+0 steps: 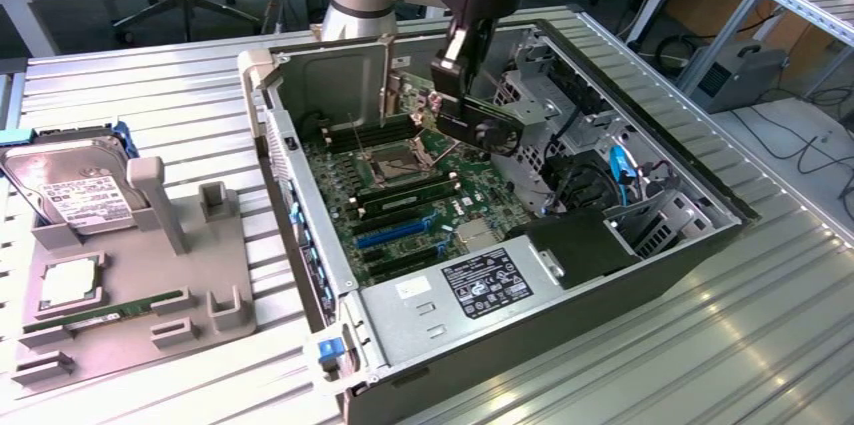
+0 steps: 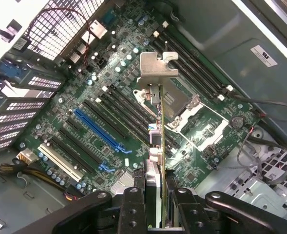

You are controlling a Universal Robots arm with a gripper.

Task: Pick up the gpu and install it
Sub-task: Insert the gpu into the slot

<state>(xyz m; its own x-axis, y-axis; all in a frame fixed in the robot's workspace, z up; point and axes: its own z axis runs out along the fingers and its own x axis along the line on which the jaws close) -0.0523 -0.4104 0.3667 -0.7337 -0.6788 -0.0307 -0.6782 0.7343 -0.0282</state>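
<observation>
Your end effector [image 2: 155, 197] has its black fingers [image 2: 133, 204] closed narrowly on the gpu [image 2: 156, 131]. In the wrist view you see the card edge-on as a thin dark strip, with its bent silver metal bracket [image 2: 155, 68] at the end away from the fingers. In the exterior view, the end effector [image 1: 454, 95] hangs from the arm over the open computer case [image 1: 667, 265], and the gpu [image 1: 483, 125] is tilted in its grip, showing a black cooler face. The card is held in the air above the motherboard [image 2: 80, 102], seated in no slot. Below it you have a green board studded with small round capacitors. It carries rows of long black slots, one bright blue slot [image 2: 97, 129] and one white slot [image 2: 60, 163]. The square metal-framed processor socket [image 2: 182, 105] lies just past the card's edge. The case is a grey sheet-metal box lying on its side, with perforated panels and loose cables at one end. A silver power supply [image 1: 454, 295] with a black label sits at its near end. The case rests on a ribbed aluminium table [image 1: 761, 345]. Towards the exterior view's left, well apart from the case, a grey moulded holder [image 1: 174, 285] carries a silver hard drive [image 1: 67, 195] propped upright and a narrow green memory stick [image 1: 120, 307].
</observation>
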